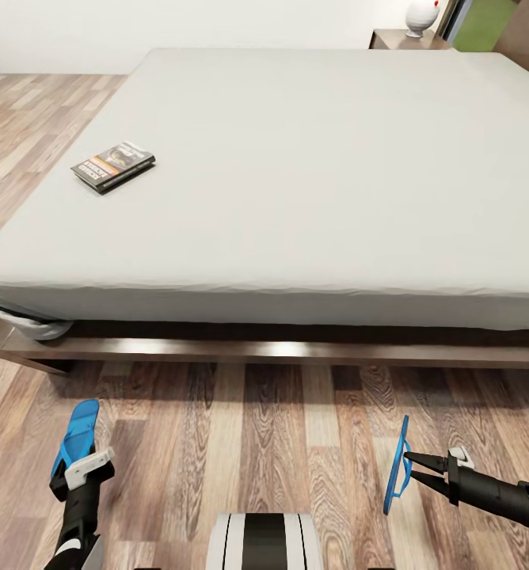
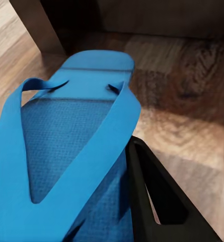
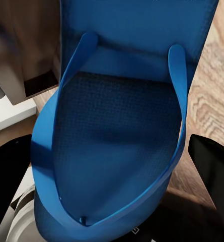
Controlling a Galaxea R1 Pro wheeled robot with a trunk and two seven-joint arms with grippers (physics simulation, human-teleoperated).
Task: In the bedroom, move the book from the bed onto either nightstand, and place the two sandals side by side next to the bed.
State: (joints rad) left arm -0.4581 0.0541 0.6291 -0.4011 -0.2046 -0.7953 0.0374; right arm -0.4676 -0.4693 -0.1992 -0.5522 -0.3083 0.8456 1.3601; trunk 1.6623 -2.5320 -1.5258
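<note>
The book (image 1: 112,166) lies flat on the white mattress of the bed (image 1: 312,182), near its left edge. Both blue sandals are off the floor in front of the bed's dark frame (image 1: 296,351). My left gripper (image 1: 76,469) is shut on one sandal (image 1: 78,434) (image 2: 66,151), which points toward the bed; a black finger (image 2: 152,196) presses its side. My right gripper (image 1: 413,465) is shut on the other sandal (image 1: 397,467) (image 3: 122,116), held on edge, with a dark finger (image 3: 212,161) beside it. A nightstand (image 1: 395,38) stands at the bed's far right corner.
A white rounded object (image 1: 421,16) sits on the nightstand. Wood plank floor (image 1: 256,443) stretches between the bed frame and my base (image 1: 264,542), and also along the bed's left side (image 1: 35,119). A bunched sheet corner (image 1: 35,324) hangs at the bed's near left.
</note>
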